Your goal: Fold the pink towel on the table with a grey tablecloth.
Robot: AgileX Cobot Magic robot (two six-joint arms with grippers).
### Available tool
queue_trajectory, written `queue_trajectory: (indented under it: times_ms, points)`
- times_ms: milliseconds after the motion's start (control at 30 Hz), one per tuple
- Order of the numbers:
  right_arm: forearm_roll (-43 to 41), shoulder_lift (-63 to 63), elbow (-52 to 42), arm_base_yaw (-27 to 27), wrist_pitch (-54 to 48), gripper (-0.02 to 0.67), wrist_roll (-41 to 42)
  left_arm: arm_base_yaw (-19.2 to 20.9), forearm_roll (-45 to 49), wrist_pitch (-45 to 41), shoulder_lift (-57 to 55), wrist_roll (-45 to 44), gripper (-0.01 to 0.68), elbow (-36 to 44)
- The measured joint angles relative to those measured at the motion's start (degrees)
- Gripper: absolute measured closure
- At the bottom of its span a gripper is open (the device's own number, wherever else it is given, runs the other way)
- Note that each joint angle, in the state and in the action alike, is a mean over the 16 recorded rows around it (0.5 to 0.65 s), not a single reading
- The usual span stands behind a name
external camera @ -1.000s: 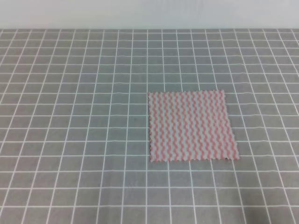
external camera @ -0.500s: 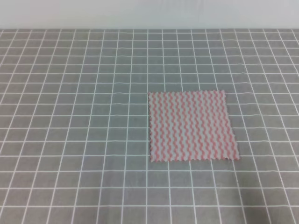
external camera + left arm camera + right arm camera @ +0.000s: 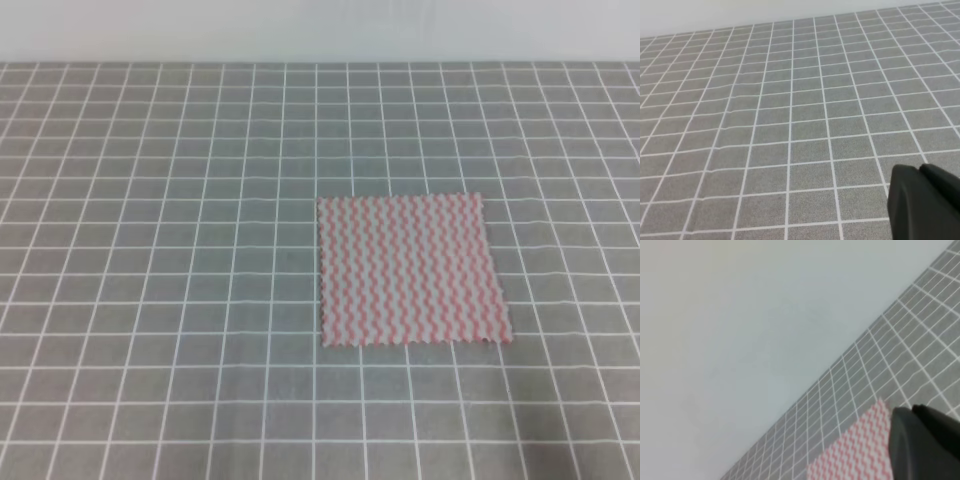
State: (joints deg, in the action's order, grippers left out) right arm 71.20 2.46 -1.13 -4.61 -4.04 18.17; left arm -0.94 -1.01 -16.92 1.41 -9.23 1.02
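Note:
The pink towel (image 3: pixel 410 270) lies flat and unfolded on the table with a grey tablecloth (image 3: pixel 150 250), right of centre, its edges roughly along the grid lines. Neither gripper appears in the exterior high view. In the left wrist view a black part of my left gripper (image 3: pixel 925 205) fills the lower right corner above bare grid cloth, and no towel shows there. A black part of my right gripper (image 3: pixel 927 442) sits in the lower right of the right wrist view, next to a corner of the towel (image 3: pixel 855 455). The jaws of both are hidden.
A plain white wall (image 3: pixel 320 30) runs behind the table's far edge. Bare grid cloth (image 3: pixel 790 125) spreads to the left of, in front of and behind the towel.

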Motion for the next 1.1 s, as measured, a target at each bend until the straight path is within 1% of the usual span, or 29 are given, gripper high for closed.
queue_trajectory:
  times_ms: [200,300,367,533,800,933,1100]
  points:
    - [-0.15,1.1,0.0,-1.17,-1.35,0.666,0.0,-0.01,-0.03,0.16,0.11,0.07,0.67,0.0]
    - [-0.99,1.31,0.18,-1.45,-1.87,0.666,0.02,-0.01,-2.12,0.72,0.23,1.91,0.67,0.0]
    - [-1.6,1.43,0.09,-1.55,-1.92,0.666,0.02,-0.01,-4.55,1.2,0.22,3.74,0.67,0.0]
    - [-2.17,1.63,0.18,-1.57,-0.95,0.666,0.03,-0.03,-14.12,4.79,0.45,11.54,0.67,0.17]
    - [0.32,1.68,0.18,-1.57,0.11,0.666,0.49,-0.01,-28.81,11.54,0.02,23.27,0.671,0.0]
    - [1.8,1.72,0.23,-1.57,-0.21,0.666,1.97,0.0,-32.44,14.53,-0.24,25.57,0.671,-0.09]
    - [2.21,3.01,1.44,-1.57,-0.16,0.666,4.85,0.0,-36.63,13.65,-1.72,25.34,0.67,-0.39]
